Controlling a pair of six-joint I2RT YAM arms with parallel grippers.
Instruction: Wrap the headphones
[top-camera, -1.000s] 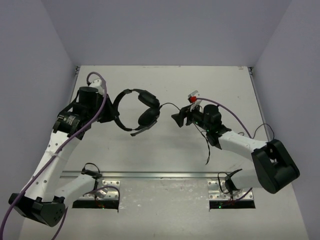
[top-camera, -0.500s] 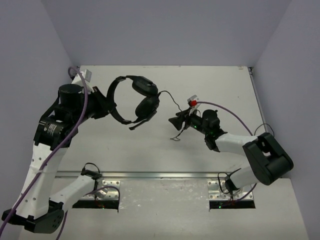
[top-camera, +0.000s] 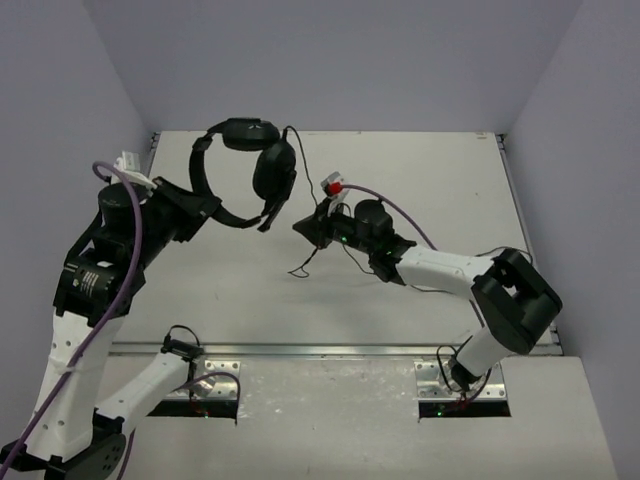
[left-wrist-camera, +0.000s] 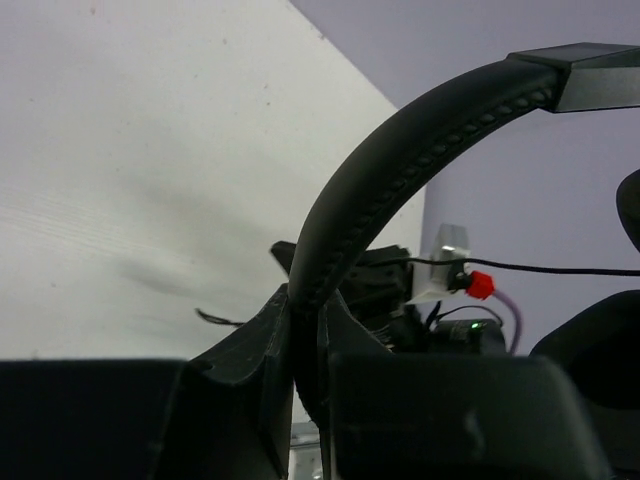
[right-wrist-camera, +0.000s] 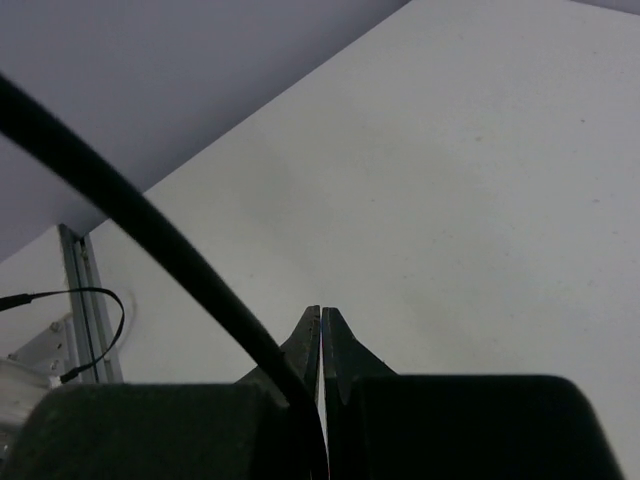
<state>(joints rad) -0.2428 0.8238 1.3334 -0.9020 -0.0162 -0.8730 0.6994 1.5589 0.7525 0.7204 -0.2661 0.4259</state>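
Left hand (top-camera: 203, 206) grips headphones (top-camera: 271, 171) near far table (top-camera: 430, 170) edge; right hand (top-camera: 308, 228) pinches cable (right-wrist-camera: 150, 236).

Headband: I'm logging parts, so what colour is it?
The headband is black; the left wrist view shows it best.

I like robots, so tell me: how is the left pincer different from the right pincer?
The left pincer clamps the thick padded headband; the right pincer pinches the thin cable. The left pincer's jaws stand apart around the band; the right pincer's nearly touch. Both are black and shut on part of the headphones.
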